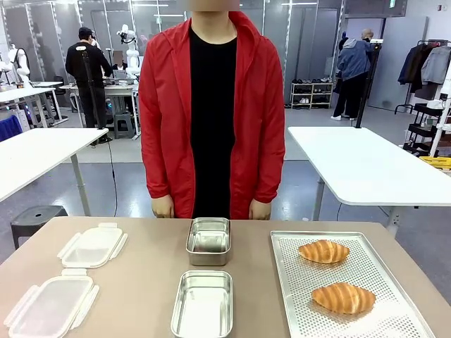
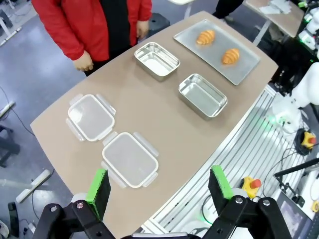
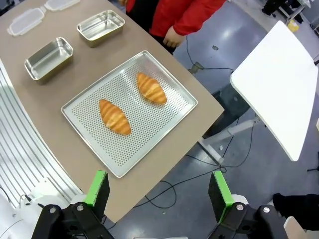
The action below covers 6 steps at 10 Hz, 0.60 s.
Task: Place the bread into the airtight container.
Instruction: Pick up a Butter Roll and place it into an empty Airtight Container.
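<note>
Right gripper (image 3: pixel 158 191) spread wide, left gripper (image 2: pixel 159 186) likewise; I'd straddle the croissant (image 3: pixel 114 116) by the perforated tray (image 3: pixel 167 117)'s near edge, squeezing gently.

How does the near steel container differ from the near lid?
The near steel container is shiny metal; the near lid is translucent plastic. The container is deep; the lid is flat with latch flaps. Container sits mid-table, lid at the robot's left. Both are rounded rectangles.

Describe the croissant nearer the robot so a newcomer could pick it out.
On the robot's right of the table sits a perforated metal tray holding two croissants. Yours is the near croissant, by the robot's edge; the far croissant lies toward the person.
</note>
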Each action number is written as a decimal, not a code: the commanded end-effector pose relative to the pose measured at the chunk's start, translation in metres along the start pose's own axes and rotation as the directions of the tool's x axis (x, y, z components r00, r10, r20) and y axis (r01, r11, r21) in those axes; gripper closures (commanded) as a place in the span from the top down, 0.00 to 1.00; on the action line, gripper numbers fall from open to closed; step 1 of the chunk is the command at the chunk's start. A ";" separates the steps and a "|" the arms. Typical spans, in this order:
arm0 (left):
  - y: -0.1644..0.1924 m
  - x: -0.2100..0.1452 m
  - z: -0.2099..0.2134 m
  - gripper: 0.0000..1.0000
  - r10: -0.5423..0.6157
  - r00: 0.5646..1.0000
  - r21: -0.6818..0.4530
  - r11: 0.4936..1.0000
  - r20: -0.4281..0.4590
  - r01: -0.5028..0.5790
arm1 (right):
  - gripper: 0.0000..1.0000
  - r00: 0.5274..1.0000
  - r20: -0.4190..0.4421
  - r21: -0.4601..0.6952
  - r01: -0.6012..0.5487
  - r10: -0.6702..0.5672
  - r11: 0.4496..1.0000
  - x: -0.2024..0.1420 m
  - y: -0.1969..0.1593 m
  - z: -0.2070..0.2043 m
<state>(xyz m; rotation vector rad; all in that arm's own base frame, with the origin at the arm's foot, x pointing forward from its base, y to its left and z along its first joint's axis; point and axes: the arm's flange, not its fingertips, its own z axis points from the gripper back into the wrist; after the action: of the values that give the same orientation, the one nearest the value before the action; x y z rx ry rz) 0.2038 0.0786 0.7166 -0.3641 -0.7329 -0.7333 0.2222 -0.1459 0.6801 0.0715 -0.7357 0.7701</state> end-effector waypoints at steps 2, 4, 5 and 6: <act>0.002 0.004 0.000 1.00 -0.001 1.000 -0.001 1.000 -0.004 0.001 | 1.00 1.000 0.005 -0.010 -0.003 0.003 1.000 0.001 0.001 0.005; 0.002 0.004 0.000 1.00 -0.001 1.000 -0.001 1.000 -0.004 0.001 | 1.00 1.000 0.005 -0.010 -0.003 0.003 1.000 0.001 0.001 0.005; 0.002 0.004 0.000 1.00 -0.001 1.000 -0.001 1.000 -0.004 0.001 | 1.00 1.000 0.006 -0.009 -0.001 0.001 1.000 0.001 -0.001 0.005; 0.002 0.004 0.000 1.00 -0.001 1.000 -0.001 1.000 -0.004 0.001 | 1.00 0.974 -0.003 0.011 -0.225 0.225 0.974 0.017 0.008 0.009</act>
<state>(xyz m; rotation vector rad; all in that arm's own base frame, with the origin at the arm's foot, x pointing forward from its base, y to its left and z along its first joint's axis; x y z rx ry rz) 0.2047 0.0779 0.7166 -0.3655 -0.7311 -0.7361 0.2210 -0.1409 0.6875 0.0443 -0.7453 0.8360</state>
